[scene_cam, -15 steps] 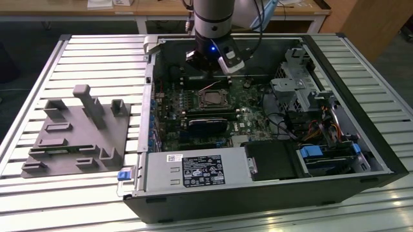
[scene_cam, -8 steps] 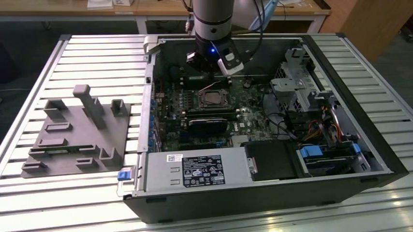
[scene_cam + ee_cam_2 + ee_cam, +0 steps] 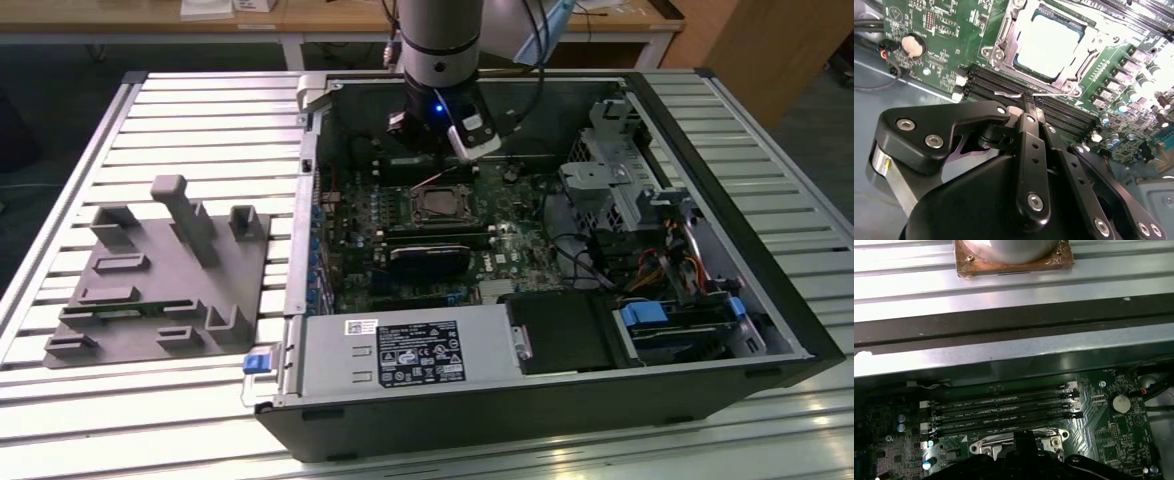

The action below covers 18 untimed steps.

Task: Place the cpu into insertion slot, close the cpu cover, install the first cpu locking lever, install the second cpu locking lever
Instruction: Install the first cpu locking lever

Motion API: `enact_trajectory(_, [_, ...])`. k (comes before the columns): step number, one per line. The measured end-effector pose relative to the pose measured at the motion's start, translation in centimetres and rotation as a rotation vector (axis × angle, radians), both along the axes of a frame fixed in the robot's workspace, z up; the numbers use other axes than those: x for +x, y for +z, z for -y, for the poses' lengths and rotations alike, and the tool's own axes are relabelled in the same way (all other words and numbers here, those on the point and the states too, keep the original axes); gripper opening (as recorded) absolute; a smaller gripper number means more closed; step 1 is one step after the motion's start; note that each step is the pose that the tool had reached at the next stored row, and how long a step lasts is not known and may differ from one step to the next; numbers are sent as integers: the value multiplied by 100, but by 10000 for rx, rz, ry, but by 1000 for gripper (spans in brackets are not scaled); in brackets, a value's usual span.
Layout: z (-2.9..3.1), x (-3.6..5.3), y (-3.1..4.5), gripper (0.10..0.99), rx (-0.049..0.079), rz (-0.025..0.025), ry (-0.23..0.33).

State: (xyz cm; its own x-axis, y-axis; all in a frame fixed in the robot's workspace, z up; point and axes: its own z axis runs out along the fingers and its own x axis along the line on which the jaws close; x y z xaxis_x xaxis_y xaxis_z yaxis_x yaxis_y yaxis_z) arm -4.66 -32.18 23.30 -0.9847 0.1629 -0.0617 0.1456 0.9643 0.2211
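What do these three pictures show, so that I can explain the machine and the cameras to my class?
A robot arm reaches down into an open computer case lying on a slatted metal table. The exterior view comes from a camera off the arm; both wrist views come from cameras riding on it. Its black hand hangs over the memory slots beside the insertion slot on the green circuit board. In the second wrist view the cpu sits in that slot, with the cpu cover lying flat around it. A grey fixture plate lies on the table at the exterior view's left. The hand holds nothing.
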Motion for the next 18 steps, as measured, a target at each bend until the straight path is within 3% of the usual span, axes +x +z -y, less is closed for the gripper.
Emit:
enact_trajectory(7, [-22,6,-41,106,-350,1,-12])
enact_trajectory(18, [-102,11,-113,106,-381,-1,-12])
